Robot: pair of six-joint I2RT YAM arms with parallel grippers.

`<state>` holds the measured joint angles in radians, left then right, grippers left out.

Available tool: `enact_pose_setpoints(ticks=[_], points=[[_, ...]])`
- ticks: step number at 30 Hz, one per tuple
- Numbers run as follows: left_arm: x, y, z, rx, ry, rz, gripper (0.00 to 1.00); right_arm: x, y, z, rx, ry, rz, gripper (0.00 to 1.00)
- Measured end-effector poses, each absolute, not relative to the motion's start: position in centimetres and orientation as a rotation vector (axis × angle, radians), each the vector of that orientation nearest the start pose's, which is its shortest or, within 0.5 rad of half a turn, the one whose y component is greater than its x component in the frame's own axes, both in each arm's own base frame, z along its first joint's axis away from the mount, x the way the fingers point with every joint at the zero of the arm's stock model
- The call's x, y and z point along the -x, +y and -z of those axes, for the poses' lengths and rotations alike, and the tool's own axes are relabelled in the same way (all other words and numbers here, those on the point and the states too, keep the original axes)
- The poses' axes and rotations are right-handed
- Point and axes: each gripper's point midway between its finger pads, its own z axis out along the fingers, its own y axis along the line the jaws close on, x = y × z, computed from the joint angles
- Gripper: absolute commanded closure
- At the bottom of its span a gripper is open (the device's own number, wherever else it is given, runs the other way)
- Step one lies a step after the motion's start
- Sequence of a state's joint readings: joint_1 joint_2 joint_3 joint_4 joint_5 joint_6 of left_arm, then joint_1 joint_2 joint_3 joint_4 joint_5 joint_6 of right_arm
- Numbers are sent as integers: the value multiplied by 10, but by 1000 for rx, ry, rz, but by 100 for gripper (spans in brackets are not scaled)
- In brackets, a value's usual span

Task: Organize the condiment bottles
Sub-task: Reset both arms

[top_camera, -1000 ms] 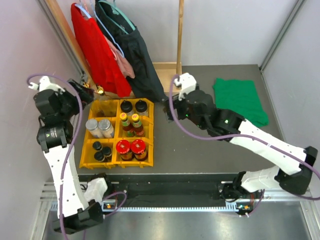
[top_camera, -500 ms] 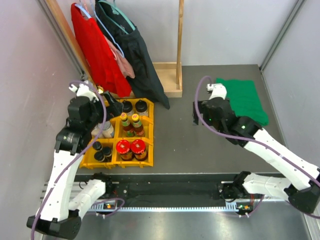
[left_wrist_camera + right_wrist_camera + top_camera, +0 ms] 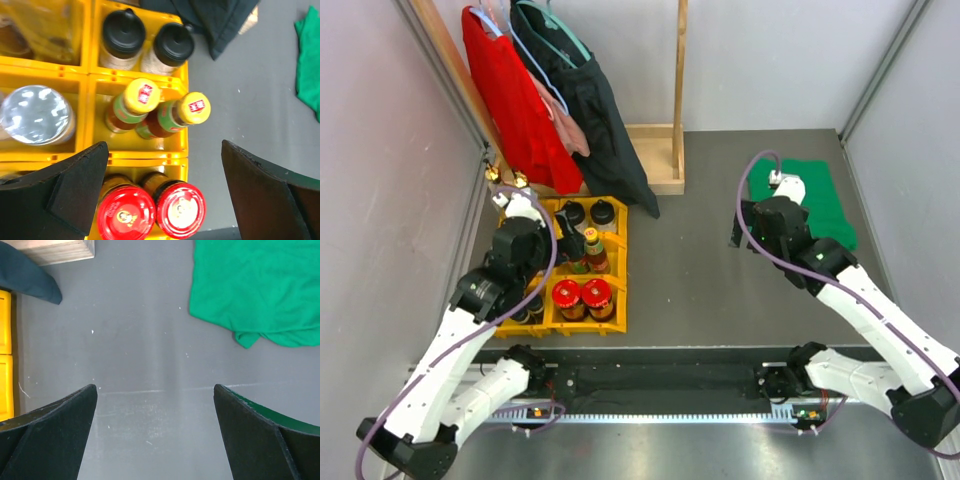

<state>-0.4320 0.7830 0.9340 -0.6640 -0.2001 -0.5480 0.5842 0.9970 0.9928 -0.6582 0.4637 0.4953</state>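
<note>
- A grey table (image 3: 700,290) is seen from above, with two white robot arms rising from its near edge.
- A yellow tray (image 3: 623,300), divided into compartments, sits at about 9 o'clock on the table. The condiment bottles (image 3: 592,250) stand upright inside it.
- The left claw (image 3: 163,145) hangs above the tray. Its two black fingers are spread wide and hold nothing, and they are clear of every bottle.
- Directly below that claw, two yellow-capped sauce bottles (image 3: 141,96) stand close together. They are in the middle compartment of the tray's right column.
- At 12 o'clock from that pair, one compartment farther away, stand two black-capped jars (image 3: 123,32).
- At 6 o'clock from the pair, in the nearest compartment, stand two red-lidded jars (image 3: 125,212), lids almost touching.
- At 9 o'clock from the pair, in the left column, stands a silver-lidded canister (image 3: 36,114). The compartment at 11 o'clock holds something clear and amber, too blurred to name.
- The right claw (image 3: 154,387) hovers over bare table at about 3 o'clock from the tray and well apart from it. Its fingers are spread wide and it is empty.
- A green cloth (image 3: 800,200) lies flat at about 2 o'clock on the table, just beyond the right claw.
- A wooden rack base (image 3: 655,160) stands at 12 o'clock. A red garment (image 3: 510,100) and a dark garment (image 3: 580,100) hang above it, and the dark garment's hem reaches the tray's far edge.
</note>
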Motion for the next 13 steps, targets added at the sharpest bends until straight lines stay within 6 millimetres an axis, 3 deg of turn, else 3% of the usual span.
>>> enact_pose_setpoints(ticks=[9, 13], points=[[-237, -78, -256, 300, 1984, 347, 1, -271, 102, -227, -180, 2121, -125, 1], [-234, -70, -253, 320, 1988, 308, 1, -271, 100, -228, -187, 2116, -126, 1]])
